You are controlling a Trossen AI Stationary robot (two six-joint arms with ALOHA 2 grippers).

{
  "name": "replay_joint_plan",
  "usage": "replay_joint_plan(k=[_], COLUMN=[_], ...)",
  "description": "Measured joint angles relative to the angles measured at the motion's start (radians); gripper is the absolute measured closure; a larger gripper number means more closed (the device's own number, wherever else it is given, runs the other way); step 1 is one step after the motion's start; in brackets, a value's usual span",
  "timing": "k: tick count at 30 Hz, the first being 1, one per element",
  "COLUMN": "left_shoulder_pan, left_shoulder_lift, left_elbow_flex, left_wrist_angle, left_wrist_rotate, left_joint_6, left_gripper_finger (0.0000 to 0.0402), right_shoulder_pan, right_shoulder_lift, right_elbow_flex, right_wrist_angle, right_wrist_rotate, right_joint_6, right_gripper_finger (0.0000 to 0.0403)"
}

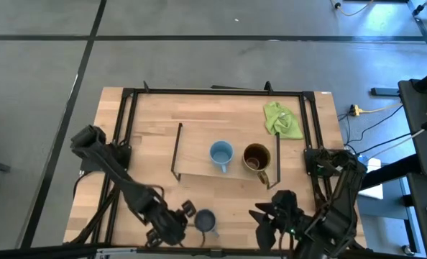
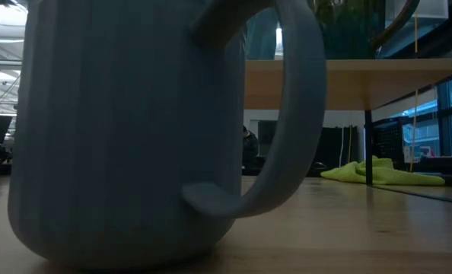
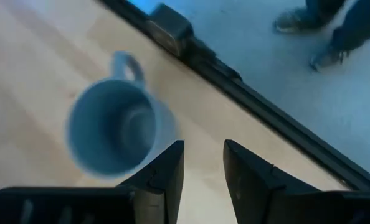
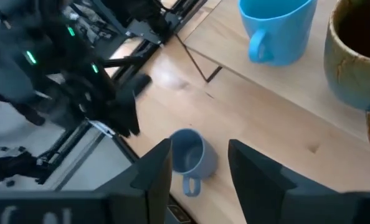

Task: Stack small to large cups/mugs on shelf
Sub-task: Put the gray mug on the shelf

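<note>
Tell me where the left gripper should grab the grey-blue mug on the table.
Probably the rim wall of the grey-blue mug, taken from above. It stands upright, mouth open, handle pointing toward the table's near edge. The left gripper, open, hovers above and beside it; one finger should go inside, one outside, away from the handle.

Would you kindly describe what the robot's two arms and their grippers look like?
Both arms are dark, nearly black, built of jointed segments. The left gripper and the right gripper each end in two flat, angular dark fingers, seen up close in the wrist views. The right wrist view shows small green lights glowing on the left arm's body, and dark cables run alongside the arms' bases.
</note>
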Motion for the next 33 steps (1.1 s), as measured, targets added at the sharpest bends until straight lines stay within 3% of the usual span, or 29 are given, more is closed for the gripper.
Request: replay_joint_plan(k=[5, 11, 33], left_shoulder_pan=[0.004, 0.035, 0.076], left_shoulder_lift=[0.107, 0.136, 0.222], left_elbow_flex=[0.068, 0.148, 0.126], left_wrist_angle=[0.0, 0.018, 0.039], left_wrist_rotate=[-0.021, -0.042, 0.0], left_joint_6=[0.023, 0.042, 0.071], left_gripper_finger=[0.0295, 0.0295, 0.0295], right_shoulder_pan=[0.038, 0.057, 0.056], right_shoulder_lift=[0.0, 0.0, 0.0], right_elbow_flex=[0.0, 0.0, 0.0], right_wrist_angle=[0.0, 0.0, 0.026], right_wrist_rotate=[0.08, 0.123, 0.176], right_joint_6=[0.041, 0.086, 0.081], right_gripper_finger=[0.0244, 0.0244, 0.0244])
